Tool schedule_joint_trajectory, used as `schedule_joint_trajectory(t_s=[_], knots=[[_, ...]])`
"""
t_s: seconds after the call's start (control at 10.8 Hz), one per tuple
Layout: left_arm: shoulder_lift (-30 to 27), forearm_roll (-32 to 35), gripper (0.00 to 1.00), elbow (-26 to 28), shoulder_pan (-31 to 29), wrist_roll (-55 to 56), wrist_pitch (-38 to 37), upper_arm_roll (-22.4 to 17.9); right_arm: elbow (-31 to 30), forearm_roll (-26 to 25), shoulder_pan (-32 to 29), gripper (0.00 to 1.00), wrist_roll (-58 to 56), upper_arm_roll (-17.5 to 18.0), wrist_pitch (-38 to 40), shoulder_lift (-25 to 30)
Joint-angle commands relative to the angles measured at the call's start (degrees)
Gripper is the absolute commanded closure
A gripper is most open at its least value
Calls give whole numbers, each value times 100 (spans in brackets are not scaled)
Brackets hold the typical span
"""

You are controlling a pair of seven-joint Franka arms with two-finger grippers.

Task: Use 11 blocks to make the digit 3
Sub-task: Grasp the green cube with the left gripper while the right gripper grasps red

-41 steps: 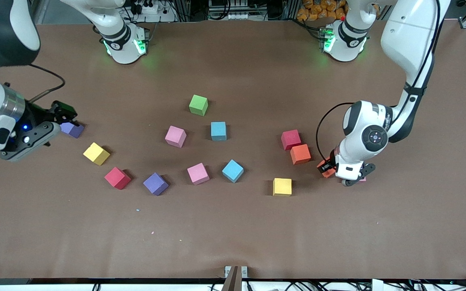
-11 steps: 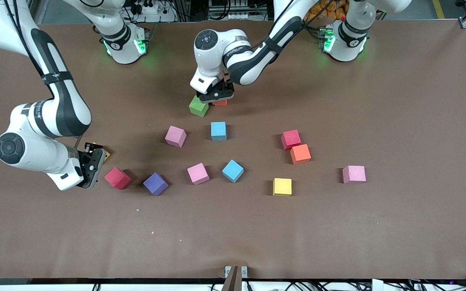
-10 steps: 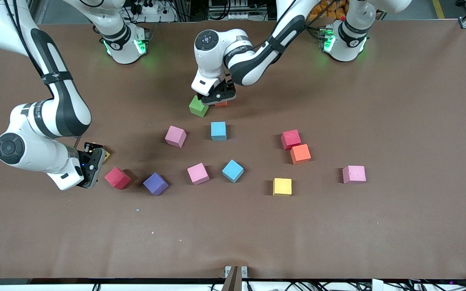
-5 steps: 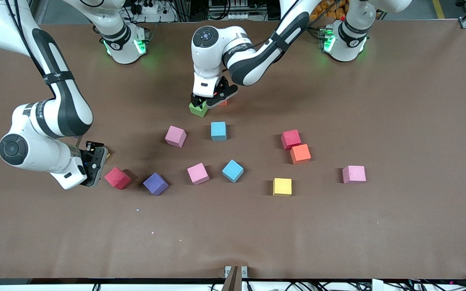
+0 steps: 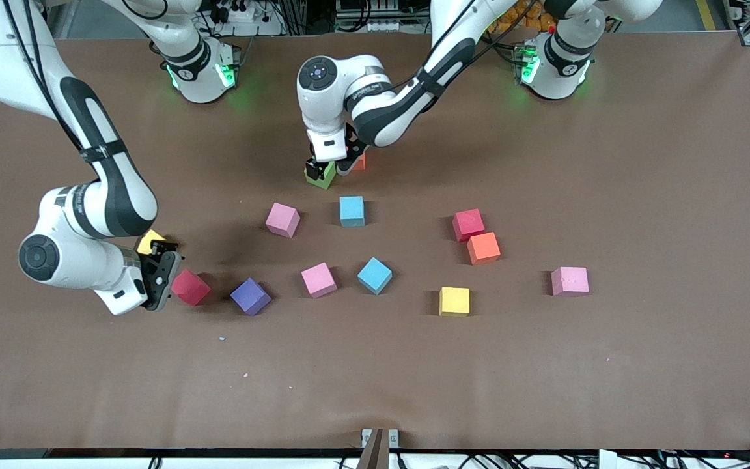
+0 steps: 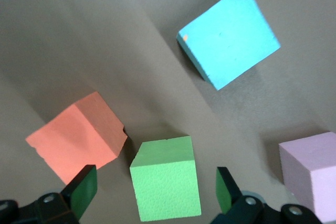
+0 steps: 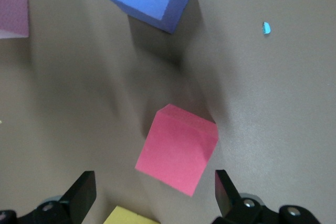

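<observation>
Orange block [image 6: 76, 141] crowds the green block [image 6: 165, 184]; table [image 5: 375, 378] nearest the camera lies bare

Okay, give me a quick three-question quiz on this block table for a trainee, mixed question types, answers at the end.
1. True or false: the left gripper has its fingers open around the green block.
2. Which block lies below the right gripper? A) red B) purple C) yellow
3. Fill in: the block touching the green block's corner, toward the robots' bases, is ____.

Key: 1 false; 2 A, the red block; 3 orange, the orange block.
</observation>
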State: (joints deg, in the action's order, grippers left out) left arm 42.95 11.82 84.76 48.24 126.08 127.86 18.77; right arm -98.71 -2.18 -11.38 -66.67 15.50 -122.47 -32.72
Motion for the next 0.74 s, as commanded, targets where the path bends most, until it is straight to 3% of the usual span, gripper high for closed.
schedule_joint_trajectory(t_s=[0.0, 0.28, 0.65], knots=[[300, -101, 0, -424, 221, 128, -50, -154, 18, 112, -92, 0, 390, 67, -172, -181], [705, -101, 0, -855, 256, 137, 230, -154, -25, 103, 39, 0, 514, 41, -294, -209], [978, -83, 0, -856, 458, 128, 450, -286, -333, 103, 84, 0, 418, -82, -875, -182]])
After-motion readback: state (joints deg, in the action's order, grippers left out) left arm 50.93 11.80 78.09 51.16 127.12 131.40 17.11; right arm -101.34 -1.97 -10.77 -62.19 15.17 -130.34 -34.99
